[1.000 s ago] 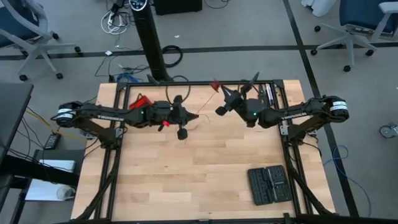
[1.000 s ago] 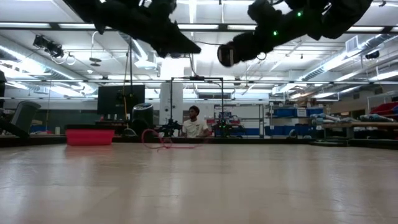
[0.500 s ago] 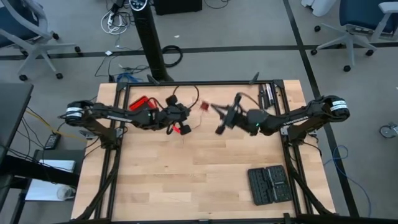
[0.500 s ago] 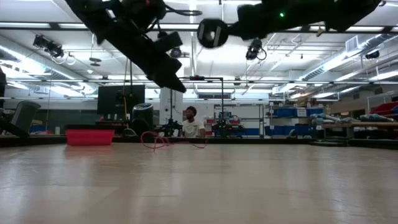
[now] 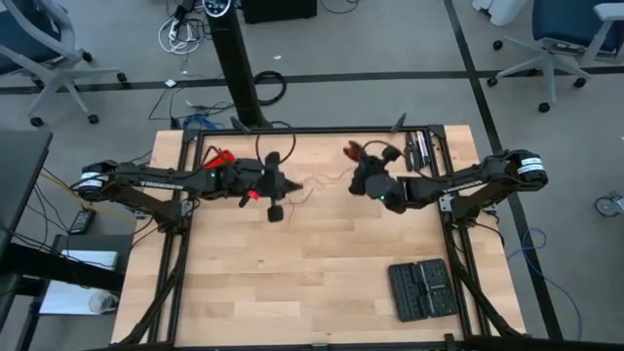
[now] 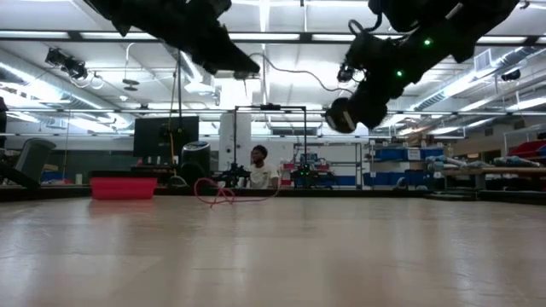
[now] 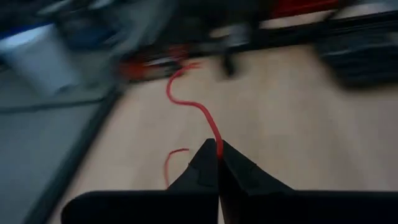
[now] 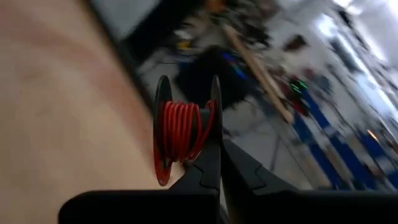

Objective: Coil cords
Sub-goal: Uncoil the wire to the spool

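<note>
One case lies well apart from red wire (image 7: 189, 107).

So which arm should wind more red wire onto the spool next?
Probably the right. Its gripper is shut on the spool, already partly wound. The left gripper pinches the loose red wire, so it seems better suited to feeding it.

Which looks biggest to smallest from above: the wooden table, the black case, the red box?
1. Wooden table
2. Black case
3. Red box, partly hidden by the left arm, so its full size is unsure.
</note>
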